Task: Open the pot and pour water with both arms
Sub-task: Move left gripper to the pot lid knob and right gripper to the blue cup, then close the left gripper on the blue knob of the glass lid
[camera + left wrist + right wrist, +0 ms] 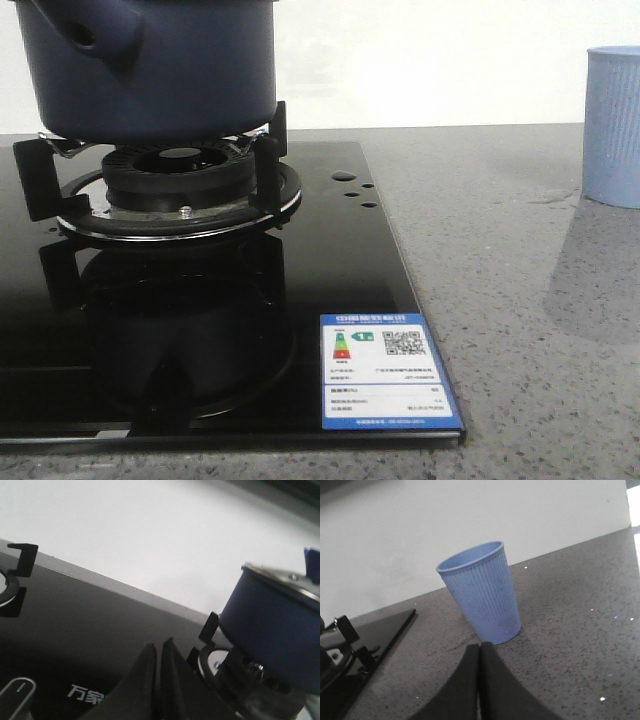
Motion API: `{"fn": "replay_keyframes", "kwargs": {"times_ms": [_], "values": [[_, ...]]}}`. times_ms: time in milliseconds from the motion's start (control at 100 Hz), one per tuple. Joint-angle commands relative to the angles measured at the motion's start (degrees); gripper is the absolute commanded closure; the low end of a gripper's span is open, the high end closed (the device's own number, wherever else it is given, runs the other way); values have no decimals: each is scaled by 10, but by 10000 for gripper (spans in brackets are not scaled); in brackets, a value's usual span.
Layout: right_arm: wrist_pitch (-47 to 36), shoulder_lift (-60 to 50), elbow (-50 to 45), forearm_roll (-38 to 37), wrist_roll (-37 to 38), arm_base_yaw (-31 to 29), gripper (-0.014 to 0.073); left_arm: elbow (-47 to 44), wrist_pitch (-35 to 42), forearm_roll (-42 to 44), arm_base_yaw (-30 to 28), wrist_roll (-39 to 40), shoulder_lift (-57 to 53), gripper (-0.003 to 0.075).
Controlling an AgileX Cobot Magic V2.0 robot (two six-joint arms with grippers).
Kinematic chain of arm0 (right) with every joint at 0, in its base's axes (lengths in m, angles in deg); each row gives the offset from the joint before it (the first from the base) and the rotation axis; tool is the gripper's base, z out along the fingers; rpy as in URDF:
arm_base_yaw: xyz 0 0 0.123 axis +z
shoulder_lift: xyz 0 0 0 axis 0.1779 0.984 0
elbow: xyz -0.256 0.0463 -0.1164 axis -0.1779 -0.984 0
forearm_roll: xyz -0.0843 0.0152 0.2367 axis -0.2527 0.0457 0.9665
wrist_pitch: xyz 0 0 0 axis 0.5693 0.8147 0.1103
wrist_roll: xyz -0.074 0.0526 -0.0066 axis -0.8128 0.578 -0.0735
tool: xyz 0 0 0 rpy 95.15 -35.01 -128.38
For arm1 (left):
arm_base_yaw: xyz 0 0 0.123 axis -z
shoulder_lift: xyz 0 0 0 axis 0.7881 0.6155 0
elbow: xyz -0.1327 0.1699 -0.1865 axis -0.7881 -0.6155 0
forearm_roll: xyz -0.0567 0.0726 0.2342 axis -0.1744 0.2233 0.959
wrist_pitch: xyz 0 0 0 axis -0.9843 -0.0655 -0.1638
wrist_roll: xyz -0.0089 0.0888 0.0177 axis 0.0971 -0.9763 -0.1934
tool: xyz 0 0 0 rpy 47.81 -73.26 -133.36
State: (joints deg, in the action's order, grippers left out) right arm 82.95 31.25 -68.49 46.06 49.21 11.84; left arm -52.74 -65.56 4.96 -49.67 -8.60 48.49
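Resting on the black burner grate [262, 150] of the glass gas hob [300, 280], the pot [150, 70] stands just ahead of the left gripper [159, 652], whose fingers are pressed together, holding nothing. Ahead of the right gripper [480, 652], likewise closed and empty, a pale blue ribbed cup [482, 597] stands upright on the grey speckled table [570, 630].

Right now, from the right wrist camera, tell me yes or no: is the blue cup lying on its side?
No. The pale blue ribbed cup stands upright on the grey countertop, open rim up, beyond the closed right gripper.
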Motion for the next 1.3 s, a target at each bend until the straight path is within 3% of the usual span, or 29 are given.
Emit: {"fn": "replay_keyframes", "kwargs": {"times_ms": [0, 70, 250, 460, 600, 800, 1040, 1140, 1210, 1290], "values": [[-50, -10, -9, 62, 2, -2, 660, -6, 67, -91, 4, 6, -14, 736], [-49, -10, -7, 66, 2, -2, 660, -2, 81, -122, 4, 6, -14, 736], [-36, -2, 41, 59, 1, -2, 653, 48, 75, -98, 4, 6, -11, 736], [55, 78, 150, -32, -7, -2, 653, 182, -36, 33, 4, -7, 50, 736], [136, 163, 239, -53, -48, -2, 653, 272, -110, 37, 6, -107, 123, 736], [170, 253, 319, -55, -87, 34, 654, 324, -110, 43, 85, -145, 197, 736], [177, 304, 331, -54, -87, 57, 648, 341, -62, 50, 165, -156, 271, 728], [174, 314, 331, -54, -87, 57, 552, 343, -19, 50, 191, -156, 297, 680], [165, 317, 331, -49, -87, 57, 398, 343, 4, 42, 205, -156, 314, 633], [156, 319, 331, -44, -87, 57, 167, 343, 30, 30, 218, -156, 339, 577]]}}
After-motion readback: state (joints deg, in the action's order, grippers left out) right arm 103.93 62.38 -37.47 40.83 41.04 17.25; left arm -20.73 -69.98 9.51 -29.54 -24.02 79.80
